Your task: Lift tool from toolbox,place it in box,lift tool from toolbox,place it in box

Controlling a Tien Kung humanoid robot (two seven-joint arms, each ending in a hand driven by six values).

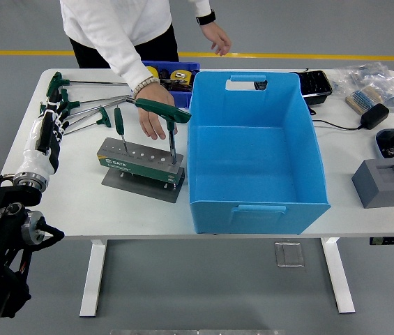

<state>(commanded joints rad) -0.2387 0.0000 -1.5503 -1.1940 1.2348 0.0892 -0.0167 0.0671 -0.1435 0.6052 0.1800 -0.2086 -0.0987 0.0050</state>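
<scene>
We see our left hand (50, 122) resting with fingers relaxed near loose tools; a person's hand (154, 112) reaches to the toolbox (141, 160).

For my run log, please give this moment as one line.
left robot hand: at table's left edge, holds nothing | person's hand: over tool holder | T-handle tools: two in holder | blue box: empty

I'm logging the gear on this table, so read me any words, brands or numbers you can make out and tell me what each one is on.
"SATA": white lettering on the front face of the green tool stand holding the T-handle keys.
Small print beside that brand mark: too small to read.
Yellow tape measure in the small blue bin: any markings are blurred.
Big blue box, grey block, packets at the far right: no readable text.
</scene>
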